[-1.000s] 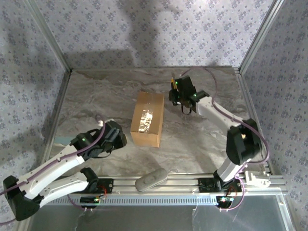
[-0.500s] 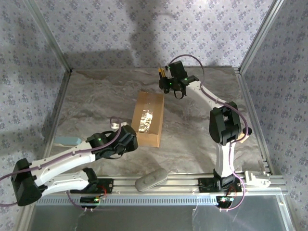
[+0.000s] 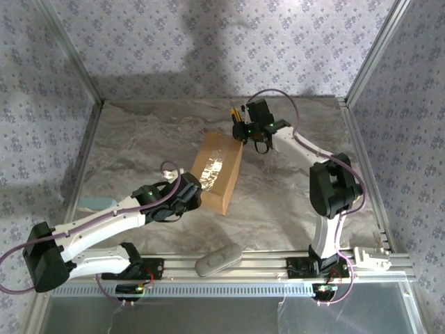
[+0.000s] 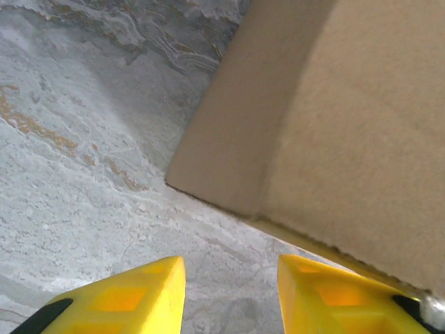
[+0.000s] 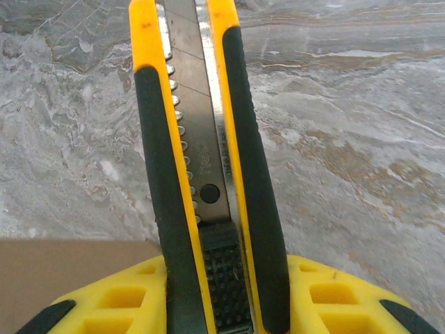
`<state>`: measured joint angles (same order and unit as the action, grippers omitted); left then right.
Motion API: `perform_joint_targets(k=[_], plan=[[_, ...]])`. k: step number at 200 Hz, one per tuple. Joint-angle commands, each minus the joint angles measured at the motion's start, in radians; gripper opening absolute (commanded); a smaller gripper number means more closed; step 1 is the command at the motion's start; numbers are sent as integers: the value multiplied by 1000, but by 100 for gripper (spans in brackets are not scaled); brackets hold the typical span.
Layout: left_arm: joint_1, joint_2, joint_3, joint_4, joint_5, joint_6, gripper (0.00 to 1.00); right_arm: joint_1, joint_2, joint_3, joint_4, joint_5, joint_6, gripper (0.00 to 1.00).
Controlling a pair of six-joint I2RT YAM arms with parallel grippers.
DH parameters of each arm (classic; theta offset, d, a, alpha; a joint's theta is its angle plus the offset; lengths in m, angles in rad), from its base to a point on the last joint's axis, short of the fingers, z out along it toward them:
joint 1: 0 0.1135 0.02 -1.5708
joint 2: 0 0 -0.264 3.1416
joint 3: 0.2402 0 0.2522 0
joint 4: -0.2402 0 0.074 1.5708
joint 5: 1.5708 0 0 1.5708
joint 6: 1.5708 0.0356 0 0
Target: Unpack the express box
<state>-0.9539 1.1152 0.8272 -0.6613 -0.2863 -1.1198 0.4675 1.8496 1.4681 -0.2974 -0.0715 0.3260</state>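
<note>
Left gripper (image 4: pixel 231 296): way ahead-right is blocked by express box (image 4: pixel 334 125); ahead-left, bare table (image 4: pixel 76 160) is left open. Right gripper (image 5: pixel 222 306): open table is seen past the clamped utility knife (image 5: pixel 208 160).

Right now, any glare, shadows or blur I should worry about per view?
Top external: tape glares white on the express box, dark shadow across the back wall. Left wrist: the box looks close and soft. Right wrist: utility knife sharp, tabletop behind slightly soft.
</note>
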Motion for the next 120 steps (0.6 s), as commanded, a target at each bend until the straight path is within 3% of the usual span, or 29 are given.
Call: perform_joint_targets(k=[1,65,120], plan=[[37,17,-13,51,-25,-10,39,45,-94,-97,-32,13,18,0],[146,124,28,112,-16,66,38,144,-341,-373,-59,233,212,0],[234,215,85,150,-15,120,38,350,-493,-484,-177,480,442,0]])
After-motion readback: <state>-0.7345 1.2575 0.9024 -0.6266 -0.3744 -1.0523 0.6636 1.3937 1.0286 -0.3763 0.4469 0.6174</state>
